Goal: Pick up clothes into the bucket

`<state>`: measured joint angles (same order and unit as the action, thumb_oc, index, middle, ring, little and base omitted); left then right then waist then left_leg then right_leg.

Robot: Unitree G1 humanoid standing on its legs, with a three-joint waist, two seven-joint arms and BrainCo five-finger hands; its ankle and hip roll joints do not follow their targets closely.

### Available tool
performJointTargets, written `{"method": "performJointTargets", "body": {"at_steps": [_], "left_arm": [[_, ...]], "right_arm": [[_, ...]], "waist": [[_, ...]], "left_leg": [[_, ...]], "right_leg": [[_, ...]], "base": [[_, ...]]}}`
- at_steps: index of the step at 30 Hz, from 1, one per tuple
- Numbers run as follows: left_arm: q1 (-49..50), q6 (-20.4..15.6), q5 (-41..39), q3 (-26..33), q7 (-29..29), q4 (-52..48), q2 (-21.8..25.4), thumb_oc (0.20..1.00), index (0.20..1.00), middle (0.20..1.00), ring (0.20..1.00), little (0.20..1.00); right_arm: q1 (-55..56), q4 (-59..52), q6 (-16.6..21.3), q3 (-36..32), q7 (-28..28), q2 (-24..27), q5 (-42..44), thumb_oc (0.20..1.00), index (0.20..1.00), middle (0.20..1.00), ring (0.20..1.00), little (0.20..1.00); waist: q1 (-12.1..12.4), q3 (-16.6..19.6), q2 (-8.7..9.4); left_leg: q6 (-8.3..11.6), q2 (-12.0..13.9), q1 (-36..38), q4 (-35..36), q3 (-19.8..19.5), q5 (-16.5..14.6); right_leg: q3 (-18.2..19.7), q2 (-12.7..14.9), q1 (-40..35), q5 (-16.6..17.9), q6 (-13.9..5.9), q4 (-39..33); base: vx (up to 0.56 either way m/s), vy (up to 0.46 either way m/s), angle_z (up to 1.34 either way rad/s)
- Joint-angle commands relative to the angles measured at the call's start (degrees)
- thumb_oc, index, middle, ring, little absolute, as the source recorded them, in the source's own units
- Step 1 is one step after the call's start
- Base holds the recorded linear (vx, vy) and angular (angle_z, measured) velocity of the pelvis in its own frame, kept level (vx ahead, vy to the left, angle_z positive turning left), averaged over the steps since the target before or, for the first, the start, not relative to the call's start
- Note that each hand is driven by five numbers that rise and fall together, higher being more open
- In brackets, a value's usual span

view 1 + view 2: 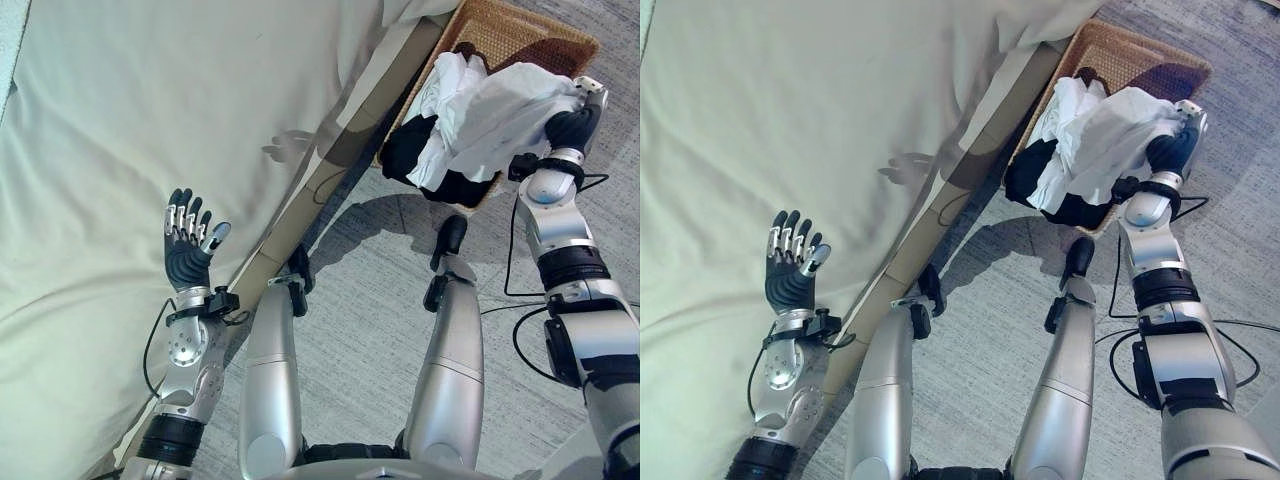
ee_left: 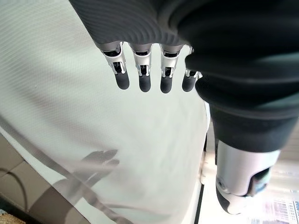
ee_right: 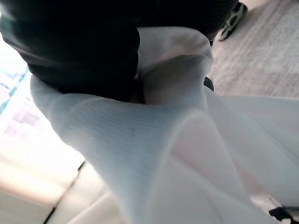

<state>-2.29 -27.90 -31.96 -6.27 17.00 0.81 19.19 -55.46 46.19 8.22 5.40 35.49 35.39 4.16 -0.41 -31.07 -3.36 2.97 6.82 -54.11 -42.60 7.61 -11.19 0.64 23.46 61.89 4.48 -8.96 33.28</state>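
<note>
Showing no legible writing, white garment (image 1: 500, 115) drapes over wicker basket (image 1: 520, 30).

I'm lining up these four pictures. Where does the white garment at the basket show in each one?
Left eye view: white garment at upper right, draped over the wicker basket, right hand at its edge.
Right eye view: upper right, over the basket.
Left wrist view: not in it.
Right wrist view: close up, across the middle.
Shared landmark: the basket.
</note>
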Motion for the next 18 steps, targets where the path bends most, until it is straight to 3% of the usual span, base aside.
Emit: {"method": "performJointTargets", "body": {"at_steps": [1, 9, 18], "left_arm": [[2.5, -4.1, -1.9, 0.4, -0.2, -6.8, 0.9, 1.000, 1.000, 1.000, 1.000, 1.000], [1.7, -3.8, -2.6, -0.7, -0.4, -8.4, 1.6, 1.000, 1.000, 1.000, 1.000, 1.000], [0.2, -3.9, -2.2, -1.2, 0.0, -9.1, 1.9, 1.000, 1.000, 1.000, 1.000, 1.000]], "right_arm": [[-8.0, 2.9, 0.9, 6.1, -0.2, 7.0, -0.3, 0.200, 0.200, 0.200, 0.200, 0.200], [-16.7, 11.5, -0.8, 15.0, -3.1, 8.5, -1.7, 0.200, 0.200, 0.200, 0.200, 0.200], [-19.2, 18.7, -1.9, 17.9, -5.3, 6.3, -1.4, 0.200, 0.200, 0.200, 0.200, 0.200]], "waist": [[0.5, 1.3, -3.41], [1.4, 1.3, -3.97], [1.8, 1.5, -4.49]], "left_leg": [[-1.00, -2.4, -2.7, -0.3, 0.1, -1.5], [-1.13, -2.5, -5.1, -0.9, 0.4, -1.2], [-1.42, -2.9, -6.0, -0.7, 0.6, -1.2]], "right_leg": [[0.5, -2.6, 2.7, -7.0, 0.95, 9.0], [1.2, -2.6, 5.6, -7.1, 0.99, 10.0], [1.4, -2.6, 7.0, -7.5, 0.98, 10.6]], "base": [[0.00, 0.000, 0.00], [0.00, 0.000, 0.00], [0.00, 0.000, 0.00]]}}
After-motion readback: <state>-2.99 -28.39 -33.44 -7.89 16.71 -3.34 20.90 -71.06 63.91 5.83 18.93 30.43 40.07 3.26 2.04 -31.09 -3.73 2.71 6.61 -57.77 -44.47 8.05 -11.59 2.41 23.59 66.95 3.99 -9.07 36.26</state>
